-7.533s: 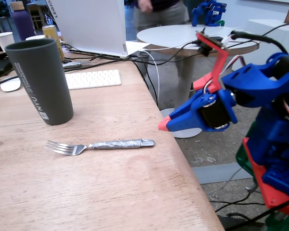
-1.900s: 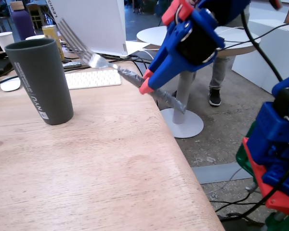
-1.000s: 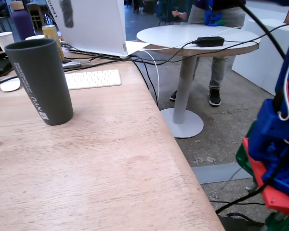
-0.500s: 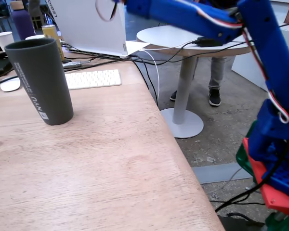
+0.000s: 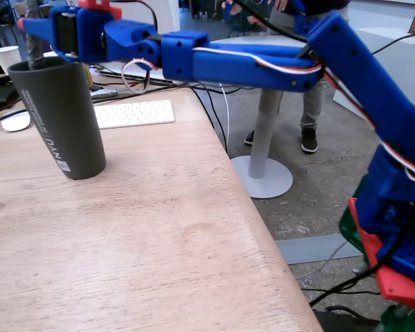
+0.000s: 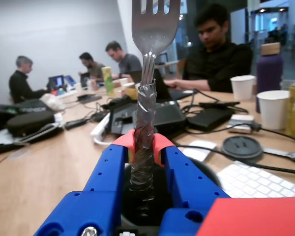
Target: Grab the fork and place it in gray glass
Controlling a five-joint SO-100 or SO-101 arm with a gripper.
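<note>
The gray glass (image 5: 61,117) stands upright at the left of the wooden table (image 5: 159,228) in the fixed view. My gripper (image 5: 33,31) hangs right above its mouth, shut on the fork (image 5: 34,43), whose foil-wrapped handle points down into the glass. In the wrist view the fork (image 6: 146,113) stands upright with its tines at the top. There my gripper (image 6: 143,146) clamps the wrapped handle between its red-tipped fingers (image 6: 125,143). The handle's lower end dips into the dark opening of the glass (image 6: 209,173) below.
A white keyboard (image 5: 133,113) lies just right of the glass, with cables and a laptop behind it. A white paper cup (image 5: 3,59) stands at the far left. The wrist view shows a purple bottle (image 6: 270,69) and paper cups (image 6: 274,109). The table edge (image 5: 263,228) runs down the right.
The arm has swung left and come down from above the laptop to the glass. The fork now stands upright with its handle end inside the glass's mouth.
</note>
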